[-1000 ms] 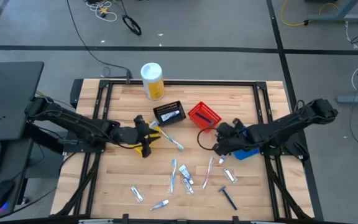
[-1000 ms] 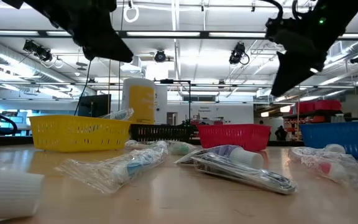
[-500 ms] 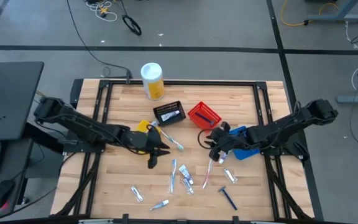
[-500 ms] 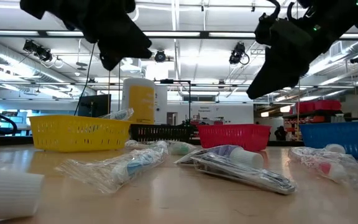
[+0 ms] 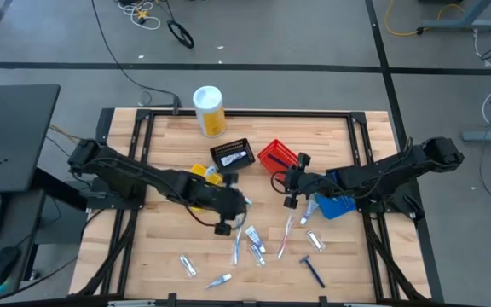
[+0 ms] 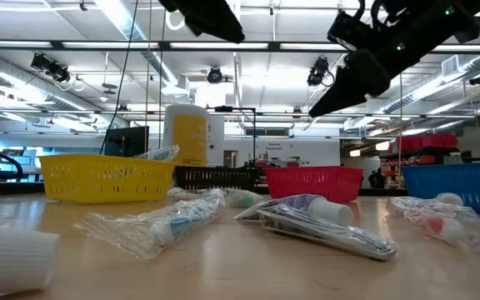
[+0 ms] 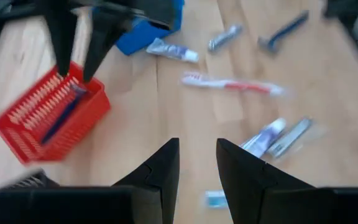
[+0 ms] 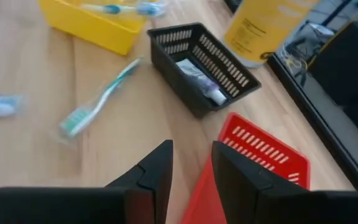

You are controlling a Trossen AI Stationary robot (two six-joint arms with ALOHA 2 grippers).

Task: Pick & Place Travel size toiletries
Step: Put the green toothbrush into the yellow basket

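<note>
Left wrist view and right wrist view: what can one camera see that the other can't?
Only the left wrist view shows the blue basket, a red toothbrush, a loose blue razor and the right gripper, open, above the red basket.

Only the right wrist view shows the yellow basket, a green toothbrush and the yellow canister.

Both show the red basket, black basket and wooden table.

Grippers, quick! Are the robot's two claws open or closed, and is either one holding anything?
Left gripper: open, holding nothing, above the table.
Right gripper: open, holding nothing, by the red basket.
</note>
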